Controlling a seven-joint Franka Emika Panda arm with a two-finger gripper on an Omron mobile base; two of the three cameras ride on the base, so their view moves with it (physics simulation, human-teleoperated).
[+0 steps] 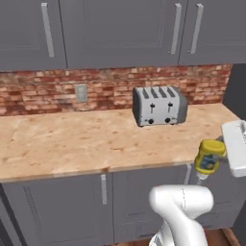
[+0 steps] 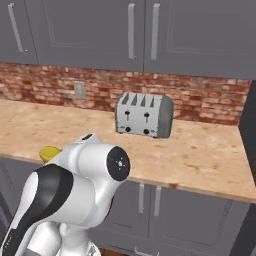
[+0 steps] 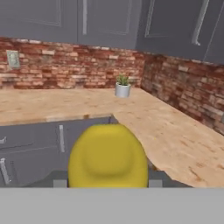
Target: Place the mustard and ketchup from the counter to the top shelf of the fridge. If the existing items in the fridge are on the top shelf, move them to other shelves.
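Left base view: small squat yellow squeeze bottle of mustard [image 1: 209,157] with a blue-marked label, carried off the front right edge of the light tan wood-grain counter [image 1: 72,141], hanging in the air before the grey cabinet doors; long axis near upright, tilted a little, narrow end downward. White hand at the right frame edge, pressed against the bottle's side; gripper [image 1: 222,153] clenched on the mustard. Silver four-slot toaster [image 1: 159,105] standing well apart, back by the brick wall. Right base view: sliver of yellow bottle [image 2: 49,152] peeping from behind the white arm's elbow, level with the counter's front edge; fingers hidden by the arm. Hand view: broad yellow end of the bottle [image 3: 108,157] directly ahead between the finger tips, long axis near upright, across the line of sight; small potted plant [image 3: 123,86] far off in the counter corner. Judged: bottle already in hand, fridge somewhere outside these frames, so coming move a carry toward it.
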